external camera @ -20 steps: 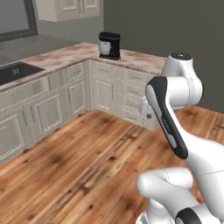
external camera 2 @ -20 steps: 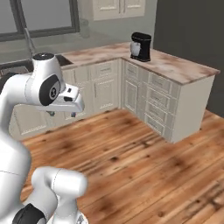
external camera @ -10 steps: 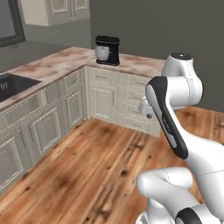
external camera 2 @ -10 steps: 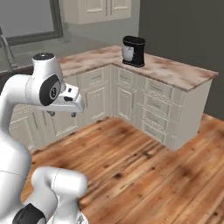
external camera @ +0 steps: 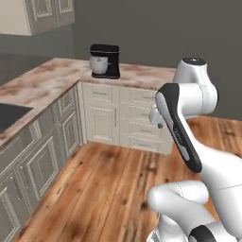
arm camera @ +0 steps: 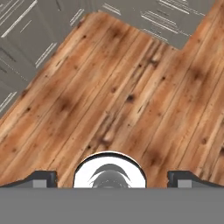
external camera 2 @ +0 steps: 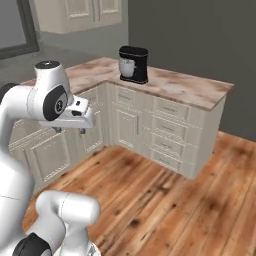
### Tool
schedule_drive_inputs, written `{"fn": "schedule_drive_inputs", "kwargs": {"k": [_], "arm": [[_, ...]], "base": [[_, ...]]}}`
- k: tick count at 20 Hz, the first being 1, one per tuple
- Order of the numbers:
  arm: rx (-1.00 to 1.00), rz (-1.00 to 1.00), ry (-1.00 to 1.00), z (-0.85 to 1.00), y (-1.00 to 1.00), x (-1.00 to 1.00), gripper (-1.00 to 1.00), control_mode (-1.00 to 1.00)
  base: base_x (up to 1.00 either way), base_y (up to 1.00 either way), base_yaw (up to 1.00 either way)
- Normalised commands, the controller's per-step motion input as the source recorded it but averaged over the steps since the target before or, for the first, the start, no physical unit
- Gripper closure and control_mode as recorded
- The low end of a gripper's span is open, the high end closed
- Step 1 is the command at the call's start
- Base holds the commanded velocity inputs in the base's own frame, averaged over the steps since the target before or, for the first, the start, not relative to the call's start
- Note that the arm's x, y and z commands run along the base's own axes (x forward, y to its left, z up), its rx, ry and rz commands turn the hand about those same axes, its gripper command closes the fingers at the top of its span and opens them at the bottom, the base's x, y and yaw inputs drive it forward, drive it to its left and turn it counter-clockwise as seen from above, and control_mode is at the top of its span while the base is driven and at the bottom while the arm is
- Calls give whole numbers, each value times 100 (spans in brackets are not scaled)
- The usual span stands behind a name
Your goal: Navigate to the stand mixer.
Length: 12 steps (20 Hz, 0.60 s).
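The stand mixer (external camera: 105, 61) is black with a flat boxy head and a silver-grey bowl. It stands on the far counter near the inner corner, also seen in the right base view as the stand mixer (external camera 2: 133, 65). My arm is folded close above the base, well short of the counter. In the hand view my gripper (arm camera: 112, 178) points down at the wooden floor. Its dark fingertips (arm camera: 43, 177) stand wide apart, open, with nothing between them.
An L-shaped marble-topped counter (external camera: 142, 75) on cream cabinets (external camera 2: 170, 135) runs along the left and far sides. A dark sink (external camera: 7, 116) is set in the left run. Upper cabinets (external camera 2: 95, 12) hang above. Wooden floor (external camera: 108, 179) stretches between the base and the cabinets.
The whole scene has shifted as the base moved. The mixer and the corner cabinets now sit larger and nearer the middle. The arm keeps the same folded pose.
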Motion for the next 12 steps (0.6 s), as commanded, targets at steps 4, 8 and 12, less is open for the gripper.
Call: {"fn": "schedule_drive_inputs", "kwargs": {"k": [4, 8, 12], "arm": [[0, 0, 0, 0, 0, 0, -100, 100], [0, 0, 0, 0, 0, 0, -100, 100], [0, 0, 0, 0, 0, 0, -100, 100]], "base": [[94, 46, -40], [97, 47, -36], [90, 53, -28]]}}
